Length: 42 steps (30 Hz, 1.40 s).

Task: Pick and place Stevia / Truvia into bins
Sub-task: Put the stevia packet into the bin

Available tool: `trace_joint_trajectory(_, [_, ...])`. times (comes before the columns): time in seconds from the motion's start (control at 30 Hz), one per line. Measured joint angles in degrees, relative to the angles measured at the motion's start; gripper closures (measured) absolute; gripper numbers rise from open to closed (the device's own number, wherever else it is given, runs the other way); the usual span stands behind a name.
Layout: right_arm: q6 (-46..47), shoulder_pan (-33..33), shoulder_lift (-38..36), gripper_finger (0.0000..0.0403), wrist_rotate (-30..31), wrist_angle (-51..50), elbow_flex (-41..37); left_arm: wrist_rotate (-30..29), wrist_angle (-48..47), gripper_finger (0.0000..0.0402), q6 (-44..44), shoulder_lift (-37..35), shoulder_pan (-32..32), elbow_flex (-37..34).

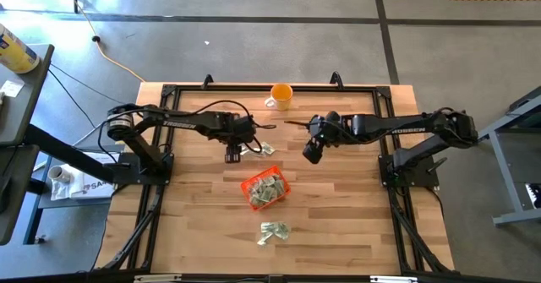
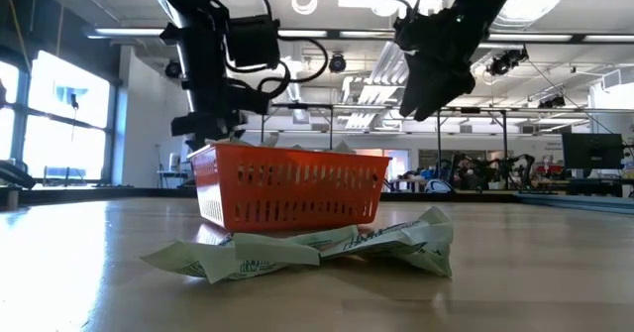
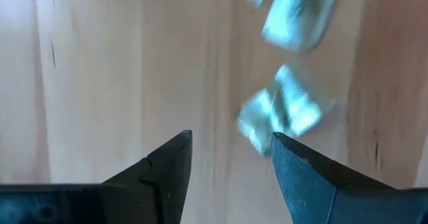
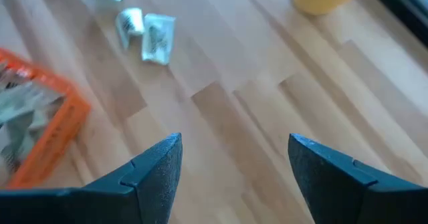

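High view: the orange tray (image 1: 265, 189) sits mid-table with sachets inside, bare wood all around it. One loose pile of sachets (image 1: 274, 231) lies between the tray and the near table edge; a few more sachets (image 1: 260, 149) lie beyond the tray, just beside the left gripper (image 1: 233, 154). The right gripper (image 1: 312, 152) hangs over bare wood, well apart from the tray. A mug (image 1: 281, 95) stands near the far edge.

The left wrist view alone shows its fingers (image 3: 301, 177) parted and empty, one tip at a blurred sachet (image 3: 284, 110). The right wrist view shows its jaws spread, holding nothing. The low view shows sachets (image 2: 327, 248) in front of the tray.
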Motion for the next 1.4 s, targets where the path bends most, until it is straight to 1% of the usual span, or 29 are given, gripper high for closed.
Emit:
trace_joint_trajectory(0.07, [-0.24, -0.81, 0.00, 0.0140, 0.44, 0.80, 0.00, 0.24, 3.75, 0.0160, 5.01, -0.04, -0.85, -0.94])
trace_joint_trajectory(0.17, [-0.11, -1.68, 0.02, 0.0140, 0.62, 1.46, 0.00, 1.70, 7.87, 0.0142, 9.48, -0.02, -1.20, -2.23])
trace_joint_trajectory(0.3, [1.20, -2.05, 0.02, 0.0140, 0.65, 1.49, 0.00, 3.04, 7.53, 0.0115, 9.72, 1.19, -0.96, -2.25])
trace_joint_trajectory(0.37, [1.94, -2.05, 0.02, 0.0140, 0.65, 1.52, 0.00, 5.96, 6.70, 0.0107, 10.04, 2.14, -0.94, -2.36])
trace_joint_trajectory(0.47, [2.31, -1.92, 0.02, 0.0140, 0.74, 1.76, 0.00, 11.58, 7.32, 0.0104, 12.74, 4.68, -1.04, -2.25])
trace_joint_trajectory(0.57, [2.34, -1.92, 0.02, 0.0140, 0.82, 1.87, -0.02, 12.61, 8.00, 0.0112, 13.69, 7.00, -0.82, -2.04])
trace_joint_trajectory(0.63, [2.34, -1.92, 0.02, 0.0140, 0.86, 1.87, -0.01, 13.16, 7.95, 0.0129, 13.84, 8.24, 0.04, -2.03])
trace_joint_trajectory(0.73, [2.34, -1.92, 0.02, 0.0140, 0.87, 1.85, 0.00, 13.84, 7.49, 0.0179, 12.56, 8.76, 1.04, -1.90])
trace_joint_trajectory(0.8, [2.34, -1.92, 0.04, 0.0140, 0.86, 1.76, 0.00, 13.50, 7.55, 0.0231, 11.65, 8.83, 1.31, -1.87])
trace_joint_trajectory(0.93, [2.28, -1.88, 0.04, 0.0140, 0.59, 1.36, -0.02, 11.42, 4.60, 0.0351, 8.33, 7.58, 1.14, -0.46])
trace_joint_trajectory(0.97, [2.17, -1.87, 0.04, 0.0140, 0.37, 0.97, -0.01, 11.50, 3.03, 0.0370, 6.72, 7.20, 1.14, 0.35])
trace_joint_trajectory(1.03, [2.09, -1.89, 0.04, 0.0140, -0.33, 0.06, -0.02, 12.86, -2.76, 0.0371, 1.28, 6.50, 1.20, 1.90])
trace_joint_trajectory(1.1, [2.03, -1.87, 0.05, 0.0140, -0.56, -0.67, -0.02, 17.59, -4.64, 0.0361, -4.62, 5.36, 1.27, 4.85])
trace_joint_trajectory(1.13, [1.97, -1.87, 0.05, 0.0140, -0.62, -0.90, -0.02, 20.79, -5.37, 0.0355, -7.49, 4.28, 1.25, 6.35])
trace_joint_trajectory(1.2, [1.56, -1.57, 0.06, 0.0140, -0.64, -1.03, -0.04, 29.10, -7.07, 0.0352, -12.34, 1.87, 0.62, 8.58])
trace_joint_trajectory(1.27, [0.49, -1.08, 0.07, 0.0140, -0.60, -0.99, -0.04, 38.58, -3.83, 0.0361, -15.29, 0.10, -0.61, 10.75])
trace_joint_trajectory(1.3, [0.07, -0.74, 0.07, 0.0140, -0.62, -0.94, -0.04, 41.73, -2.18, 0.0367, -16.67, -0.82, -1.61, 11.53])
trace_joint_trajectory(1.33, [-0.37, -0.40, 0.06, 0.0140, -0.65, -0.88, -0.04, 43.23, -0.29, 0.0368, -18.01, -1.37, -2.87, 12.17])
trace_joint_trajectory(1.4, [-1.47, 0.34, 0.07, 0.0140, -0.71, -0.62, -0.04, 43.44, 2.96, 0.0368, -19.57, -1.40, -5.45, 12.57])
